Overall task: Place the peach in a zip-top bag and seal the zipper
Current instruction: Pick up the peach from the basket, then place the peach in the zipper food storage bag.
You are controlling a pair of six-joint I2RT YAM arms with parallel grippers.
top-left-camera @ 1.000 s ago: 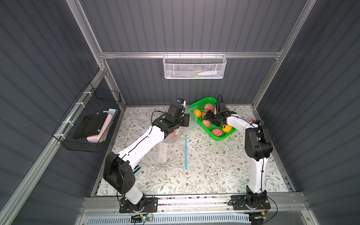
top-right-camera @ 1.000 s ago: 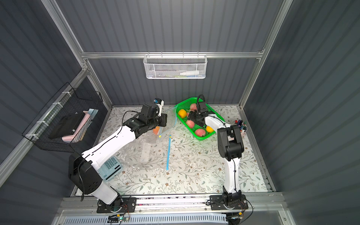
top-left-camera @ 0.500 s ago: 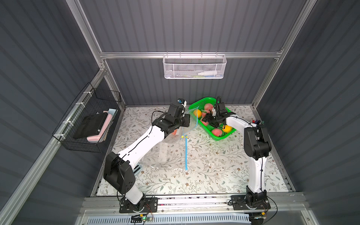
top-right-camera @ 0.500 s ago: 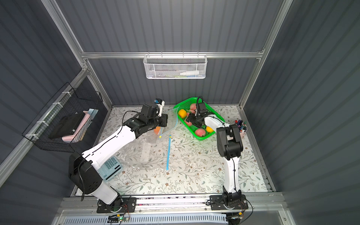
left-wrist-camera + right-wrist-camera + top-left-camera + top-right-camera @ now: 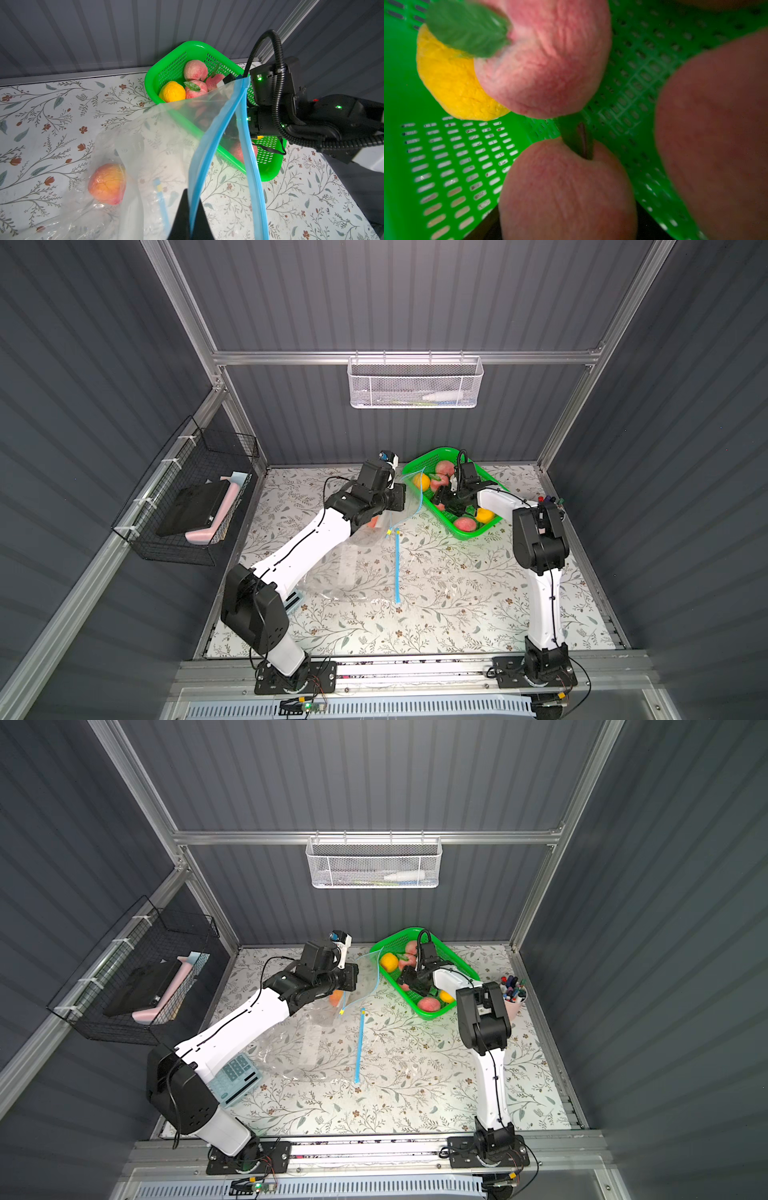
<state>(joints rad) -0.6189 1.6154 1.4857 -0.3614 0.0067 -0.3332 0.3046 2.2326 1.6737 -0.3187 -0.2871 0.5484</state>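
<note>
Dark grey ribbed walls on an aluminium frame enclosed a worktop (image 5: 457, 614) covered in a pale floral print. A white mesh tray (image 5: 415, 383) hung on the back wall, and a black wire basket (image 5: 187, 506) on the left wall held a black item and a pink one. A green basket (image 5: 469, 536) of peaches and yellow fruit sat at the back of the worktop, a cup of pens (image 5: 513, 996) stood near the right edge, and a calculator (image 5: 235, 1077) lay by the left arm's base. A blue strip (image 5: 397, 568) lay flat on the print. The left end effector (image 5: 190, 199) was clamped together on the zipper (image 5: 209, 141) of the clear bag (image 5: 166, 135), lifting its mouth. One peach (image 5: 107, 184) already lay inside the bag, on the worktop. The right end effector (image 5: 446, 502) was down in the green basket with a second peach (image 5: 566, 193) just before its camera. Whether it gripped that fruit could not be told.
</note>
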